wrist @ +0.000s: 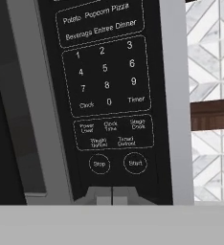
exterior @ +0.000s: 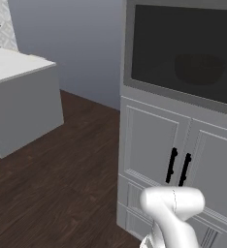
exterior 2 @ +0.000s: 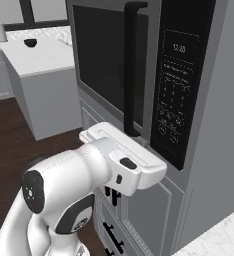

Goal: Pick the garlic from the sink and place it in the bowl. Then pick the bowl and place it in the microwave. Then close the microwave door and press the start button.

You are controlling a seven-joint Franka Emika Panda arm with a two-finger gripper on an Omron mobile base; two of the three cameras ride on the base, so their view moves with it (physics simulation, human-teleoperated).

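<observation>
The grey-framed, dark-glass microwave door point(exterior 2: 106, 65) is closed, with the round reddish-brown wooden bowl point(exterior: 199, 68) dimly visible behind it; the step in hand is pressing the start button. The two-finger gripper point(wrist: 112, 197), clenched and empty, sits just below the black control panel point(wrist: 104, 86). The next move calls for advancing the tips onto the round "Start" button point(wrist: 135, 163), not the adjacent "Stop" button point(wrist: 99, 164).

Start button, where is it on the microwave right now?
In the hand view the Start button sits at the bottom right of the control panel, right of Stop, just above the shut gripper.
</observation>
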